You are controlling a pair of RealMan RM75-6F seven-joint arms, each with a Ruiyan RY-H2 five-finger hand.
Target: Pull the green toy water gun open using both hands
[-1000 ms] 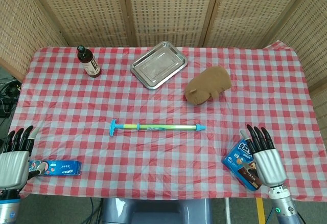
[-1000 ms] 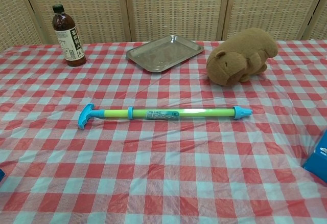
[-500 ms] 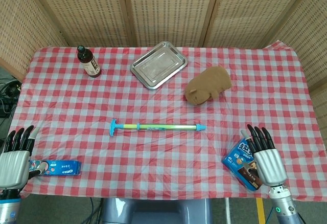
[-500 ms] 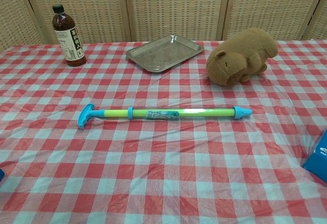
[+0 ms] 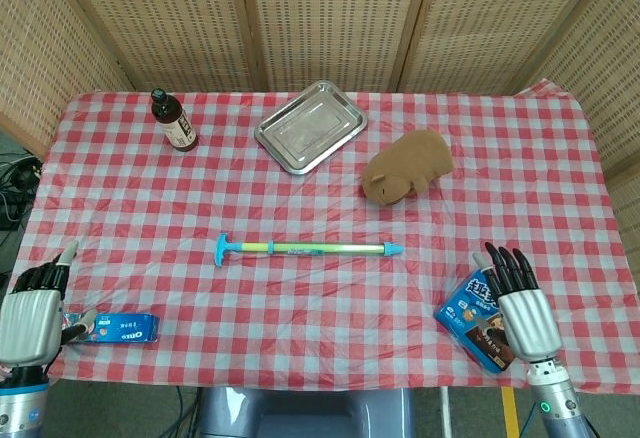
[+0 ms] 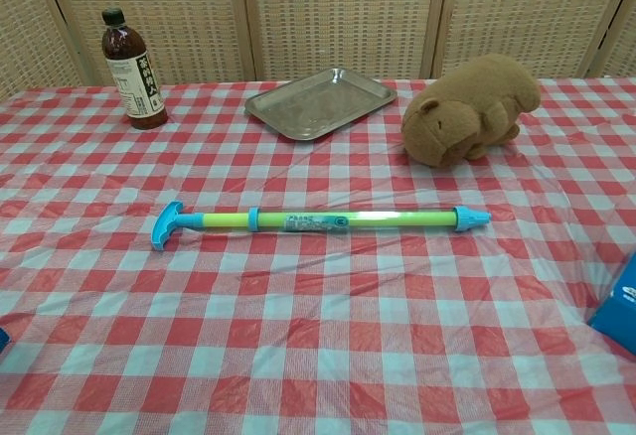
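The green toy water gun (image 5: 310, 249) lies untouched; the right hand (image 5: 522, 310) is spread empty, the left hand (image 5: 30, 315) seemingly part-curled, so both must be reached inward.

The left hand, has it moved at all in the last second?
Yes. In the head view the left hand has slid slightly up, away from the near table edge, its fingertips curling closer to the blue cookie box.
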